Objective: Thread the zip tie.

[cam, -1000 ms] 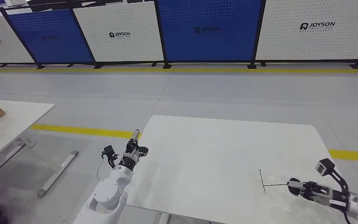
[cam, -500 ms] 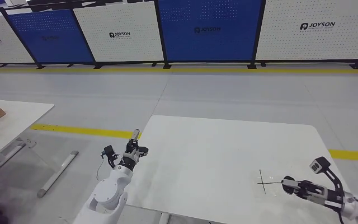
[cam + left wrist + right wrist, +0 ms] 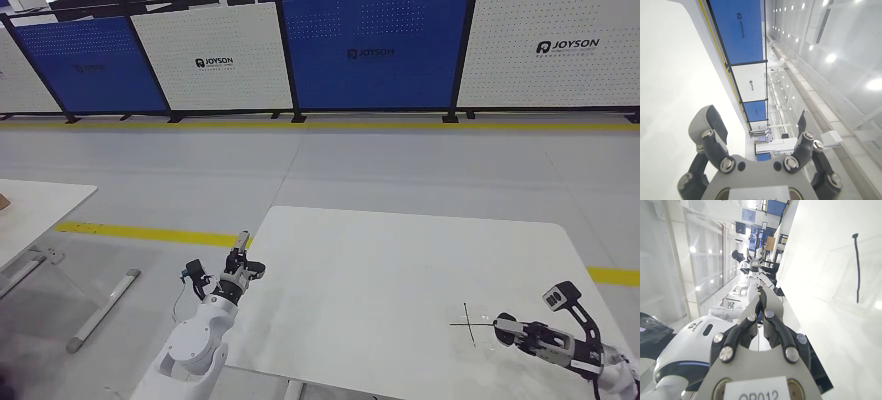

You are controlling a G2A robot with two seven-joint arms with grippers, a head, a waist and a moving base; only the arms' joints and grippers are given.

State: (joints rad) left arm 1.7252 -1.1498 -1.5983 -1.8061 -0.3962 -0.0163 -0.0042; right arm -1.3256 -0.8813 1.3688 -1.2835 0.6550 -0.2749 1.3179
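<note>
— Looking down from above, what is the right gripper (image 3: 497, 322) up to?

— It sits well above the near right corner of the white rectangular table (image 3: 400, 260). Its fingers are pinched on a thin dark strip (image 3: 482, 323) that pokes straight out ahead of its tips.

— And the tie itself?

— The slim black plastic zip tie (image 3: 466, 311) lies flat on the table just ahead of those tips, crosswise to the strip. The strip passes over it about halfway along without touching it.

— The left gripper (image 3: 241, 240)?

— It's at the opposite edge of the table, pointing away from the robot. The zip tie is well apart from it.

— What about the left wrist camera?

— The left gripper (image 3: 759, 115) has its two dark ribbed pads (image 3: 717, 121) spread wide. The table (image 3: 668, 75) runs along one side of the fingers.

— And the right wrist camera?

— The right gripper (image 3: 761, 298) has its fingers pressed together to a narrow slit. The table (image 3: 819, 256) runs alongside it. The zip tie (image 3: 858, 270) lies stretched out on the table, off to the side and a little ahead of the tips. Its square head (image 3: 855, 236) is at the end farther from the gripper.
</note>
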